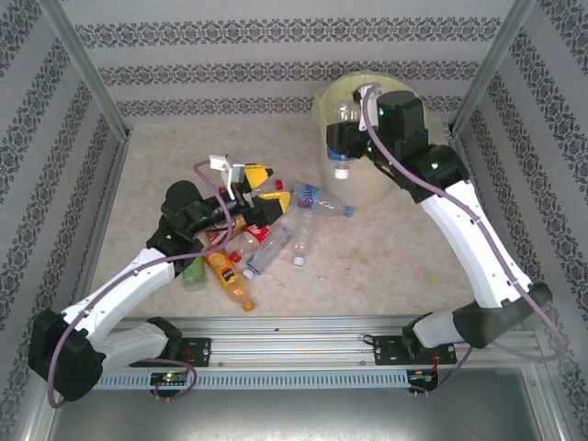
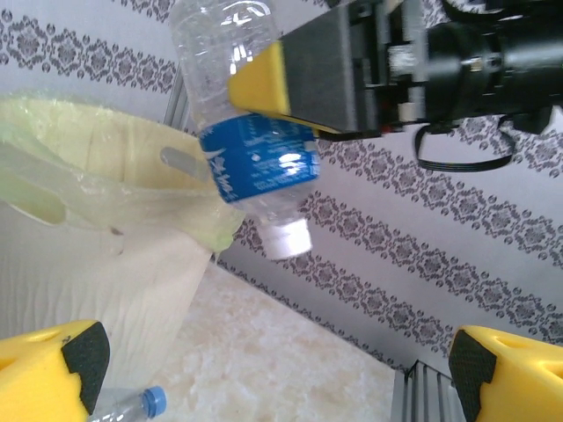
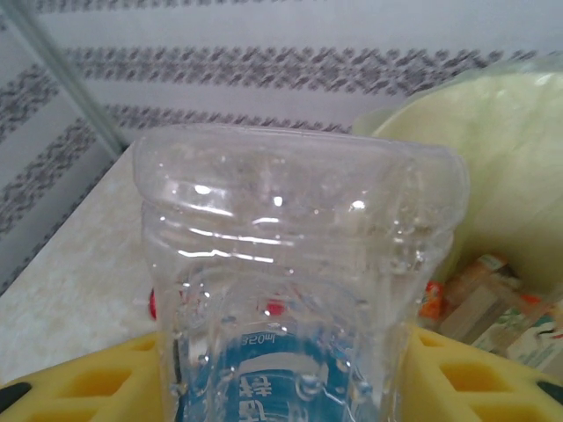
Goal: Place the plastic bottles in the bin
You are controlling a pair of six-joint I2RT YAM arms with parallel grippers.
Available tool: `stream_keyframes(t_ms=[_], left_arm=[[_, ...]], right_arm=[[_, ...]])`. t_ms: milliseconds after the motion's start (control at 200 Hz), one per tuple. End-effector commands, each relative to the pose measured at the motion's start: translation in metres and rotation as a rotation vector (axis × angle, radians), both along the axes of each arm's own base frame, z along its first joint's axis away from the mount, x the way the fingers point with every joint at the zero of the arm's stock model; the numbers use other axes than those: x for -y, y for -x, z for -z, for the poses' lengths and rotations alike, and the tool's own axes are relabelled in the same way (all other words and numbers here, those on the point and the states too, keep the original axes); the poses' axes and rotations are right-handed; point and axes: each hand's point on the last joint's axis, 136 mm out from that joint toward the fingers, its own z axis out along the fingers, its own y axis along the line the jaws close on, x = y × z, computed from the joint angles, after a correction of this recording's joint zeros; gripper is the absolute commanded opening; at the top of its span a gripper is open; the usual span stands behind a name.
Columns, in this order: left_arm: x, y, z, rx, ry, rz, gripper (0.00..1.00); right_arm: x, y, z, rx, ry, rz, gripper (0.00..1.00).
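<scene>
- step: drop-off; right gripper (image 1: 349, 138) clamps blue-label bottle (image 1: 343, 154) mid-body, cap down, by bin (image 1: 372, 188) at table's 1 o'clock
- bottle looks just outside rim, bin's 9 o'clock side; next: shift twd 3 o'clock over opening, then let go
- idle: left gripper (image 1: 241, 175) jaws wide, empty, over bottle pile (image 1: 262, 241) just 9 o'clock of centre
- unclear: bin contents mostly hid; pile count, bottles overlap; cap cut off in right wrist view

left arm (image 1: 119, 294) bent low | left pincer (image 1: 262, 190) wide open | right arm (image 1: 469, 230) extended far | right pincer (image 3: 281, 387) clamped on bottle (image 2: 255, 167)
</scene>
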Motion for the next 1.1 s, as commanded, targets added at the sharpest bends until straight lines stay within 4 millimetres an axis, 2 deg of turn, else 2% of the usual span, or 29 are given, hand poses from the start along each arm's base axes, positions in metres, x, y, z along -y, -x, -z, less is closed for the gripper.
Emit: stream_keyframes(t_ms=[0, 145, 355, 575, 669, 809, 939, 1094], left_arm=[[-0.007, 0.008, -0.024, 0.057, 0.064, 0.020, 1.00], [-0.008, 0.005, -0.022, 0.046, 0.061, 0.019, 1.00], [-0.007, -0.002, -0.015, 0.006, 0.046, 0.019, 1.00], [-0.007, -0.011, -0.004, -0.032, 0.000, -0.001, 1.00], [-0.007, -0.012, -0.002, -0.030, -0.011, -0.006, 1.00], [-0.008, -0.014, 0.001, -0.032, -0.026, -0.017, 1.00], [-0.009, -0.017, 0.005, -0.038, -0.040, -0.025, 1.00], [-0.009, -0.021, 0.009, -0.049, -0.064, -0.036, 1.00]], right_arm=[[0.027, -0.029, -0.017, 0.046, 0.002, 0.124, 0.55], [0.057, -0.060, -0.016, 0.022, 0.001, 0.248, 0.55], [0.094, -0.100, -0.002, -0.035, 0.059, 0.402, 0.55], [0.105, -0.124, 0.019, -0.114, 0.147, 0.452, 0.57], [0.105, -0.130, 0.029, -0.138, 0.163, 0.448, 0.62], [0.103, -0.131, 0.031, -0.143, 0.158, 0.441, 0.77], [0.102, -0.127, 0.019, -0.118, 0.146, 0.426, 0.88], [0.096, -0.113, 0.003, -0.092, 0.124, 0.373, 0.91]])
